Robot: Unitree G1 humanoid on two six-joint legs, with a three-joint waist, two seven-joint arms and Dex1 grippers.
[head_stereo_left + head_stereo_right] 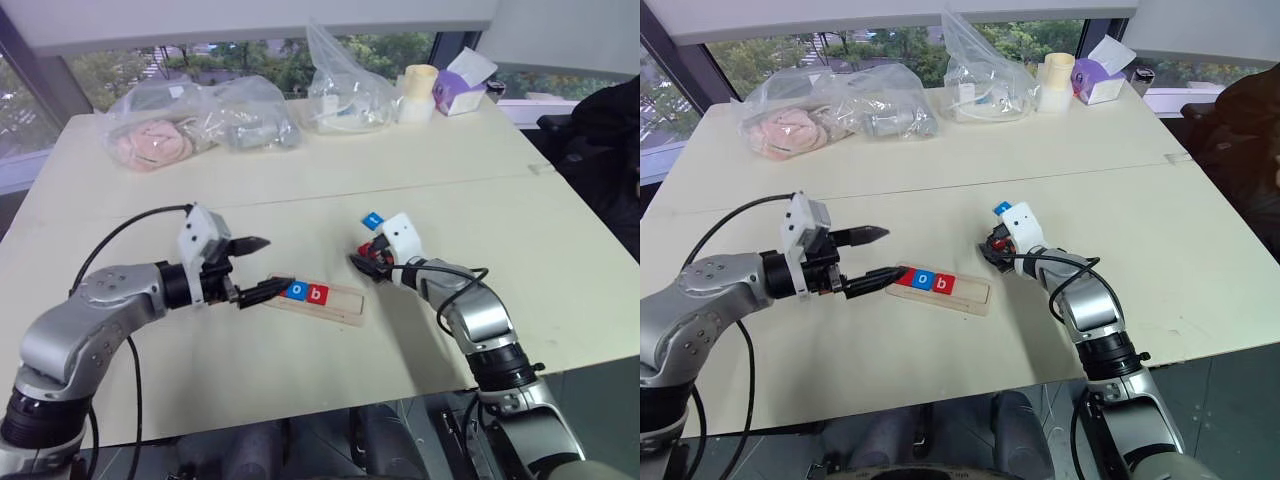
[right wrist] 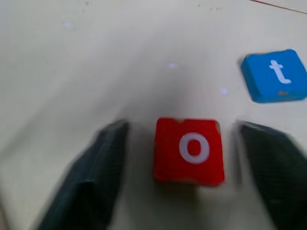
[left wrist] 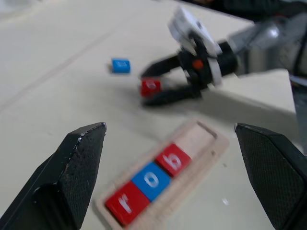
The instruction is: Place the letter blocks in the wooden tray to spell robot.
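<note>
The wooden tray (image 1: 345,305) lies in the middle of the table. It holds a red r (image 3: 125,203), a blue o (image 3: 151,179) and a red b (image 3: 173,159) side by side, and its right end is bare. My left gripper (image 1: 272,263) hovers open over the tray's left end. To the right of the tray a red o block (image 2: 190,151) lies flat on the table. My right gripper (image 1: 365,255) straddles it, open, with a small gap at each finger. A blue t block (image 2: 274,75) lies just beyond.
Clear plastic bags (image 1: 200,125) with soft items, another bag (image 1: 345,95), a pale roll (image 1: 417,92) and a purple tissue box (image 1: 460,85) line the table's far edge. A seam (image 1: 450,185) runs across the tabletop behind the blocks. A dark chair (image 1: 600,150) stands at the right.
</note>
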